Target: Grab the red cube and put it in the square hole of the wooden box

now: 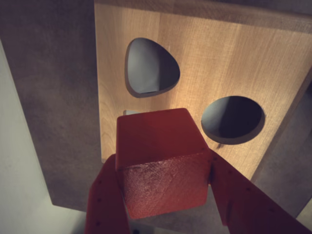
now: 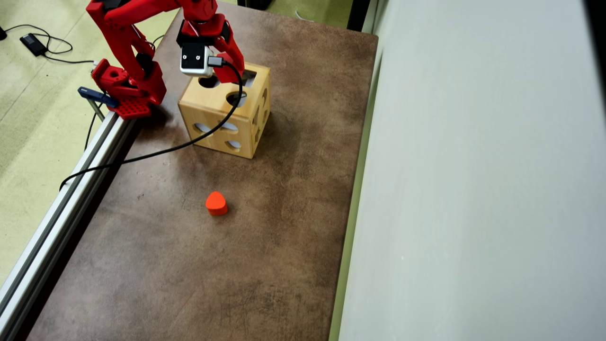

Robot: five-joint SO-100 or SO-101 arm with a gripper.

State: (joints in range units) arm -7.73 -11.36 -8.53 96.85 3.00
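Observation:
My red gripper (image 1: 163,168) is shut on the red cube (image 1: 156,141), one jaw on each side. In the wrist view the cube hangs just above the top face of the wooden box (image 1: 195,58), which shows a rounded-triangle hole (image 1: 148,66) and a round hole (image 1: 233,118). The cube hides most of the square hole; only a pale corner shows at its upper left edge. In the overhead view the gripper (image 2: 233,71) is over the box (image 2: 222,118) next to the square hole (image 2: 249,76), and the cube shows beside the wrist camera.
An orange-red rounded-triangle block (image 2: 216,203) lies on the brown table (image 2: 284,213), well in front of the box. The arm's base (image 2: 125,90) is clamped to a metal rail (image 2: 71,189) at the table's left edge. A grey wall (image 2: 473,189) runs along the right.

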